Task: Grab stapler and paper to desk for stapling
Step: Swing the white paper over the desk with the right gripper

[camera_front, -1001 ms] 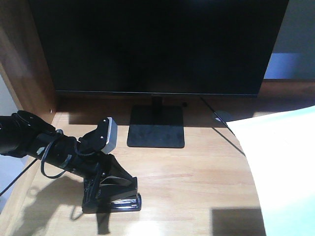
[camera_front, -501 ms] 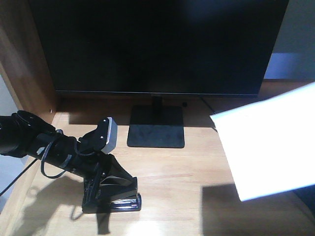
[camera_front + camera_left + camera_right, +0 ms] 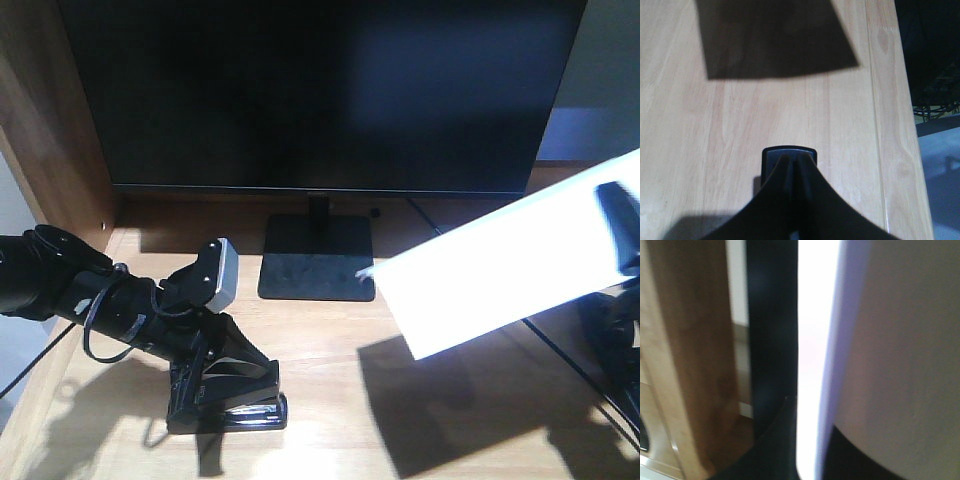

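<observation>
Filling the far half of the front view, a large black monitor (image 3: pixel 320 90) stands on its flat square base (image 3: pixel 318 258) on the light wood-grain desk (image 3: pixel 330 360), with a darker brown side panel (image 3: pixel 55 130) rising at the left. Over the right part of the desk the white paper (image 3: pixel 500 275) hangs in the air, tilted, its lower left corner just beside the monitor base in the front view and its dark shadow (image 3: pixel 450 400) lying on the wood beneath it. The right gripper (image 3: pixel 620 238) holds the sheet by its right end, one dark finger lying across the white; the right wrist view shows the sheet edge-on as a bright strip between the two fingers. At the near left the left gripper (image 3: pixel 215 378) reaches in from the desk's left edge and is closed on top of the black stapler (image 3: pixel 245 412), which sits on the desk well apart from the paper. In the left wrist view the stapler's rounded end pokes out just beyond the pinched fingertips.
</observation>
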Robot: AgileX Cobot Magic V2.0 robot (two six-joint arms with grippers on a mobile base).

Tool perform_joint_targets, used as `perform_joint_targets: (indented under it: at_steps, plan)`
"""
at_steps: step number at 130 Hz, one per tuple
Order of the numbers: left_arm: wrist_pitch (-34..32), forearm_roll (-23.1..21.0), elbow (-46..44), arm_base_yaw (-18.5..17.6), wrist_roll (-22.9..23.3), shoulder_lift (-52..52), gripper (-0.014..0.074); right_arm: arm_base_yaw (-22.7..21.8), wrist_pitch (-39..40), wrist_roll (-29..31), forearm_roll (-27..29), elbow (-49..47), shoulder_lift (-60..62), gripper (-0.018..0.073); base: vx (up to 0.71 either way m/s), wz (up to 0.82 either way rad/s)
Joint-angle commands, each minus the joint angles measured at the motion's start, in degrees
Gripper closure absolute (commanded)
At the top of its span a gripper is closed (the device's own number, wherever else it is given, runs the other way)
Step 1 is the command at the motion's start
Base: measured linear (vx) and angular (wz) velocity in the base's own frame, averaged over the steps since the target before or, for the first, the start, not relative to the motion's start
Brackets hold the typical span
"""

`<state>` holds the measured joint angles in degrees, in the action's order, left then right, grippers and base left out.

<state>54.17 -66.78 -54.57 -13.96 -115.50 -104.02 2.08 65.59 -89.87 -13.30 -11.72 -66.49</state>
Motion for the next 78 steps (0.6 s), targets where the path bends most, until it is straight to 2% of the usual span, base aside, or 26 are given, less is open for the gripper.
perform_joint_targets:
  at_steps: [1, 23, 53, 78]
  plan:
    - [2.6, -3.2, -1.1, -0.2, 0.5, 2.2, 0.0603, -0.4, 11.5, -0.3, -4.3, -2.1, -3.3, 0.0562, 0.00, 0.00]
    - [2.6, -3.2, -1.1, -0.2, 0.5, 2.2, 0.0603, -0.4, 11.5, -3.5, -15.0, -3.0, -9.6, 0.0562, 0.00, 0.00]
    - [2.6, -3.2, -1.1, -0.2, 0.5, 2.2, 0.0603, -0.4, 11.5, -3.6, -29.6, -4.9, -16.5, 0.0562, 0.00, 0.00]
    - [2.6, -3.2, -1.1, -0.2, 0.5, 2.2, 0.0603, -0.4, 11.5, -3.7, -37.0, -5.3, -20.6, 0.0562, 0.00, 0.00]
